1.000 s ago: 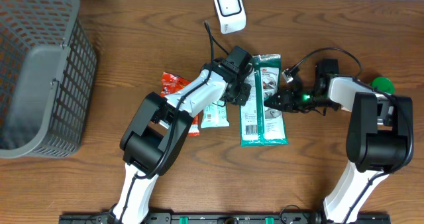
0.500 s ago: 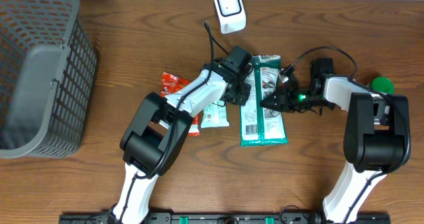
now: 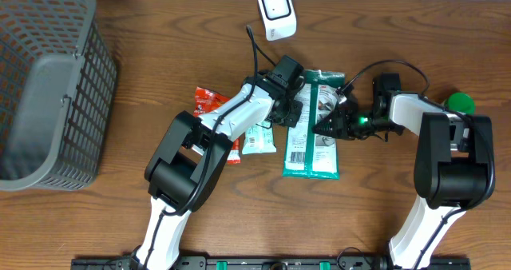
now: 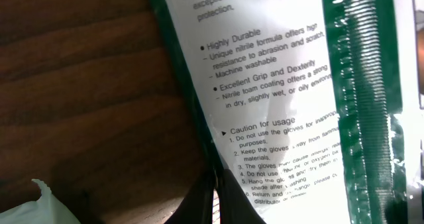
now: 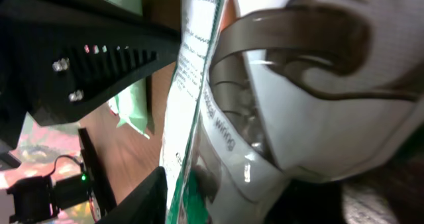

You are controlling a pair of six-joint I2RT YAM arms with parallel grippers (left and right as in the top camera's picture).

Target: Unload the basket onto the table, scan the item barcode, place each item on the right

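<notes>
Glove packet [image 3: 313,146] sits mid-tabletop [image 3: 383,206] between both arms, printed back and white barcode label [image 3: 299,148] facing up, ready for a read! Left gripper [image 3: 294,112] is clenched on the packet's left edge, likely to steady or lift it. Right gripper [image 3: 334,125] presses in at the right edge, but its close view is crowded, so I can't tell if it's pinching or letting go. Long axis runs away from the robot, top end pointing roughly toward the white scanner [image 3: 276,13].
</notes>
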